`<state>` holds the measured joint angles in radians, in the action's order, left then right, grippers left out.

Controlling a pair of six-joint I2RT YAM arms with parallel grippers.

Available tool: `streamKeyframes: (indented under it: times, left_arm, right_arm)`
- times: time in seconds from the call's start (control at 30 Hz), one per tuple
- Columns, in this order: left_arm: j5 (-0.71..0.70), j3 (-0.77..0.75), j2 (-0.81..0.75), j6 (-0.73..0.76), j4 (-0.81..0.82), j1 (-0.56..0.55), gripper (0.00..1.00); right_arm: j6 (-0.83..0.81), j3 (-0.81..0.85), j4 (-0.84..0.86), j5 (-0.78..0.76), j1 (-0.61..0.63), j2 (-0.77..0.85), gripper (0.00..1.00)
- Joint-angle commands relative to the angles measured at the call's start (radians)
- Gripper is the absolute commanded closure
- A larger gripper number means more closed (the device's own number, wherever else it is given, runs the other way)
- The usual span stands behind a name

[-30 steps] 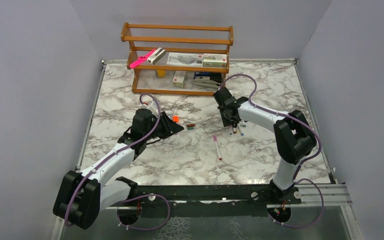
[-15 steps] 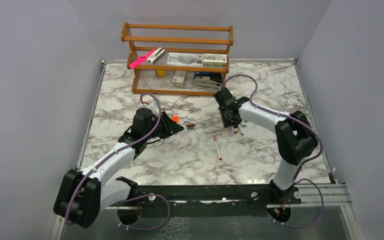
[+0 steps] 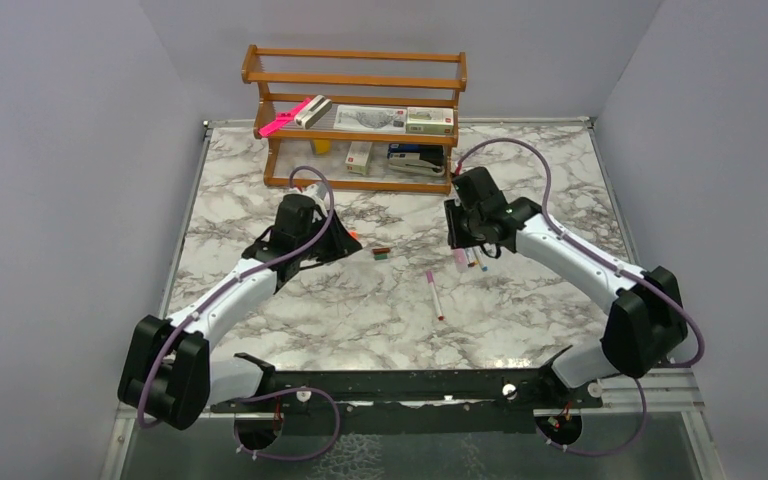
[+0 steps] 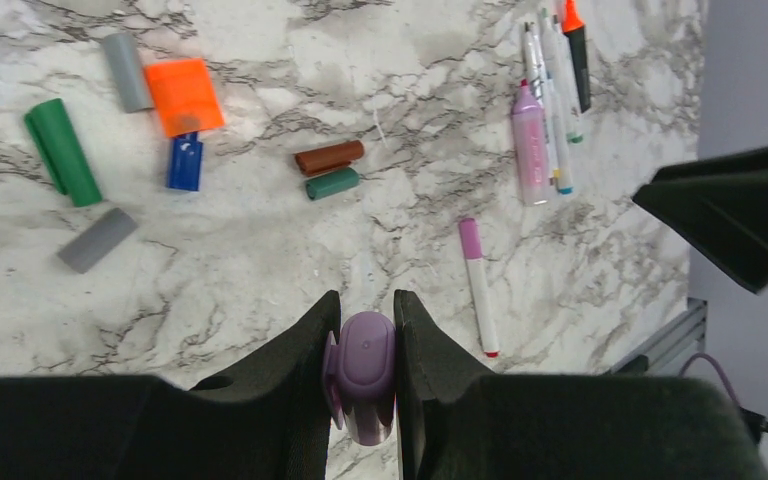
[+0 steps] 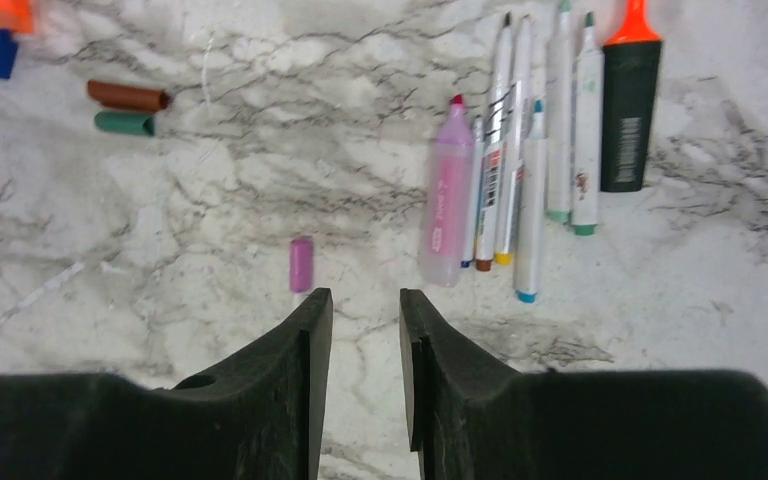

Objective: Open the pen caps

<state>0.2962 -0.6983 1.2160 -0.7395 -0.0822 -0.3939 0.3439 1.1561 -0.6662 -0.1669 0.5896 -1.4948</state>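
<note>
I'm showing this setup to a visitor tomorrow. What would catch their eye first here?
Probably the lilac cap pinched in the left gripper, low in its wrist view. Next, the row of uncapped markers lying side by side ahead of the empty right gripper, and the loose caps scattered on the marble table to their left.

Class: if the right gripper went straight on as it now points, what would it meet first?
Probably the bare marble table, between the lilac-capped marker and the pink highlighter. One finger of the right gripper lines up closely with that marker, so it may touch first; depth unclear.
</note>
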Motion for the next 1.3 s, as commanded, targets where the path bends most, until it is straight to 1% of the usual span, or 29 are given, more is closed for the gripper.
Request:
streamKeyframes:
  times: [0.0, 0.17, 0.27, 0.47, 0.77, 0.97, 1.13, 1.27]
  left_arm:
    - [-0.112, -0.060, 0.034, 0.115, -0.112, 0.005, 0.94]
    - [-0.143, -0.080, 0.073, 0.143, -0.118, 0.007, 0.93]
    - [-0.158, -0.084, 0.103, 0.153, -0.114, 0.007, 0.92]
    - [-0.182, -0.090, 0.168, 0.173, -0.091, 0.014, 0.90]
    - [-0.191, -0.120, 0.259, 0.197, -0.069, 0.032, 0.87]
    - [-0.190, -0.134, 0.288, 0.206, -0.062, 0.038, 0.77]
    - [-0.187, -0.143, 0.294, 0.207, -0.061, 0.043, 0.66]
    - [-0.187, -0.151, 0.296, 0.207, -0.064, 0.046, 0.62]
  right_arm:
    - [0.015, -0.078, 0.063, 0.194, -0.001, 0.074, 0.68]
    - [0.056, -0.186, 0.156, 0.397, -0.001, 0.155, 0.66]
    - [0.076, -0.236, 0.185, 0.443, -0.001, 0.176, 0.64]
    - [0.083, -0.293, 0.204, 0.461, -0.001, 0.185, 0.63]
    - [0.089, -0.327, 0.225, 0.472, 0.000, 0.183, 0.63]
    - [0.091, -0.338, 0.233, 0.477, 0.000, 0.181, 0.63]
    - [0.090, -0.339, 0.232, 0.475, 0.000, 0.180, 0.63]
    - [0.091, -0.342, 0.233, 0.475, -0.001, 0.179, 0.63]
